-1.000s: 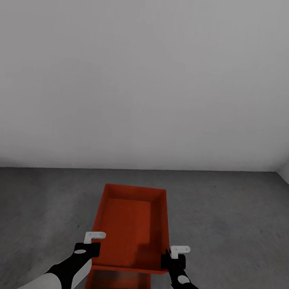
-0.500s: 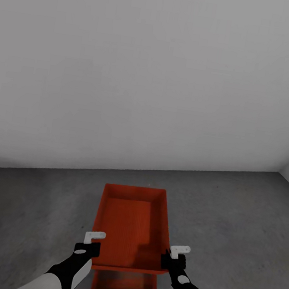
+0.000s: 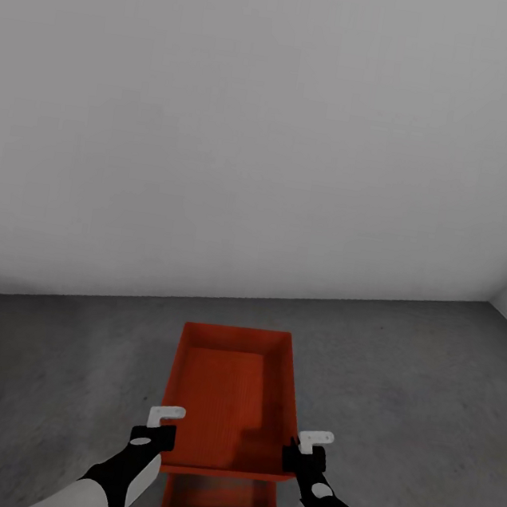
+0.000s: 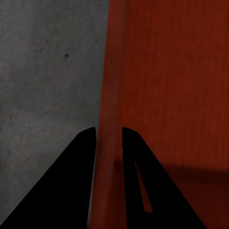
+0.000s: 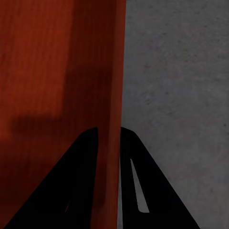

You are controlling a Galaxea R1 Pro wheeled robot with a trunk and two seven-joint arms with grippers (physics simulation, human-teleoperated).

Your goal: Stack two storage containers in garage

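The robot stands in the garage, facing a plain white-grey wall (image 3: 271, 127), with the dark concrete floor (image 3: 44, 369) spread out below. It holds one orange-red bin (image 3: 229, 395) up in front of itself with both arms. The left claw (image 3: 156, 433) pinches the bin's left wall near its near corner; in the left wrist view the two dark fingers (image 4: 81, 181) sit one on each side of that wall (image 4: 109, 119). The right claw (image 3: 306, 453) pinches the right wall in the same way, and the right wrist view shows its fingers (image 5: 83, 181) clamped astride the thin orange edge (image 5: 117, 71).

The second bin (image 3: 221, 497) lies on the floor below the held one, at its near end. Only its near part shows under the carried bin's near wall, and it looks roughly centred left-right under the bin above.

The step in hand appears to be the stacking: one bin is set down, and the other hangs over it, not yet lowered. How large the gap between them is cannot be told from these views.

The next move likely calls for lining the held bin up squarely over the lower one, near-far and left-right, then lowering both arms evenly so it settles on or into the bottom bin without tipping. Only then should both claws spread and let go.
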